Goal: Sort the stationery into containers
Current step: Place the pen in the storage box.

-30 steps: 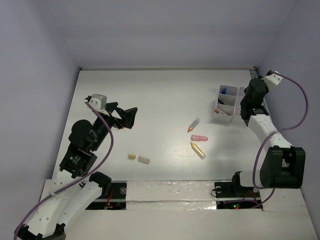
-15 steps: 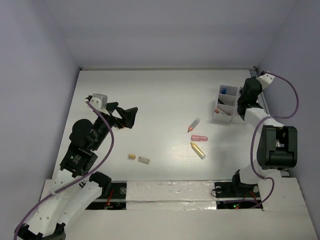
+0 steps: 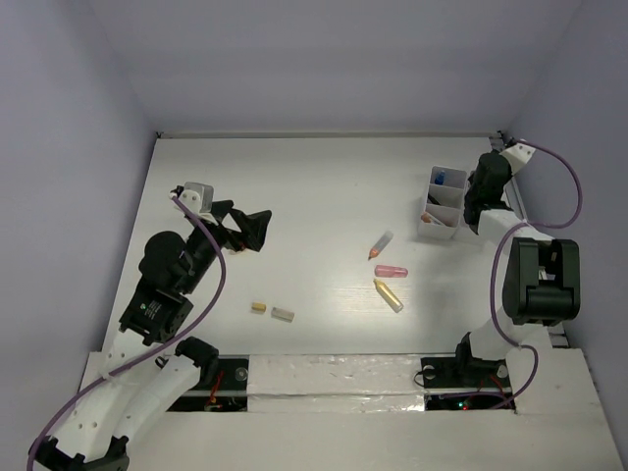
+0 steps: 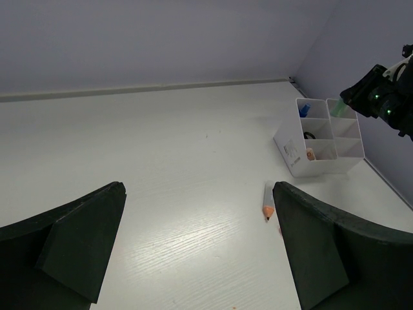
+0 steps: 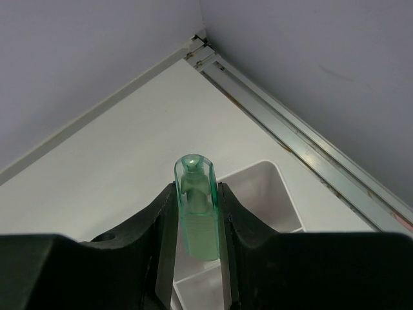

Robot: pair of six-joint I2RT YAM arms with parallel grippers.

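I am watching right claw (image 5: 195, 219) clamping green marker (image 5: 193, 187) above white tray (image 5: 274, 192); left claw (image 4: 197, 245) hanging open over tabletop (image 4: 161, 155), orange-tipped pencil (image 4: 267, 203) lying ahead

A translucent green marker (image 5: 195, 216) is gleaming; the tray (image 4: 292, 150) is showing plain white, the desk (image 3: 314, 196) faint white woodgrain.

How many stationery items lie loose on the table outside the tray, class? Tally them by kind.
Markers: 2 (pink marker, yellow marker)
Erasers: 2 (yellow eraser, grey eraser)
Pencils: 1 (pencil)
Unclear kind: 1 (partly hidden beneath the left gripper)
Total: 6
Not counted: the green marker held in the right gripper.
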